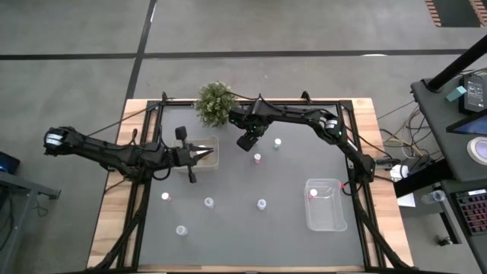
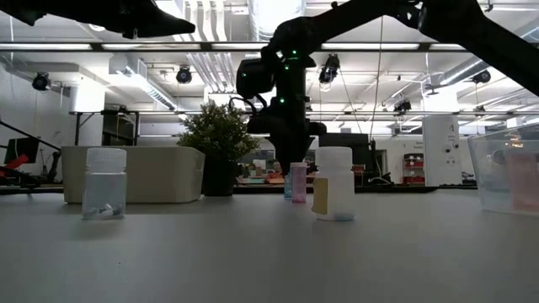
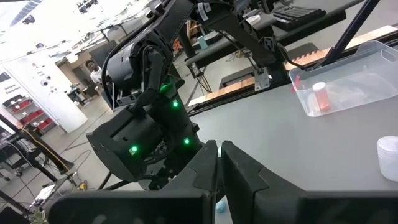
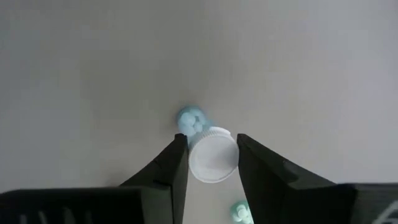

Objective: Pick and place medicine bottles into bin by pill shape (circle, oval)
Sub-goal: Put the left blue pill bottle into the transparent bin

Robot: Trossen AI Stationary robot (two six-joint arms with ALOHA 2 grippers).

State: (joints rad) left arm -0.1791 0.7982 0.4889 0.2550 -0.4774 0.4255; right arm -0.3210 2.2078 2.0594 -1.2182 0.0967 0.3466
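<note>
Both arms are matte black, jointed tubes with tapered dark fingers (image 4: pixel 171 168), green indicator lights and white-capped elbows.

The middle of the grey table (image 1: pixel 251 228) lies mostly open, a wide bare band running across the lower centre of the high view. Scattered bottles break it up: one at lower left (image 1: pixel 165 196), another (image 1: pixel 208 202) beside it, one further down (image 1: pixel 181 230), one centre (image 1: pixel 262 203). At upper centre the potted plant (image 1: pixel 214 103) crowds the far edge, with the right gripper (image 1: pixel 247 141) just beside it. The left bin (image 1: pixel 204 154) is blocked by the left gripper (image 1: pixel 204 153) over it; the clear bin (image 1: pixel 326 204) at lower right stands unobstructed from above.
</note>
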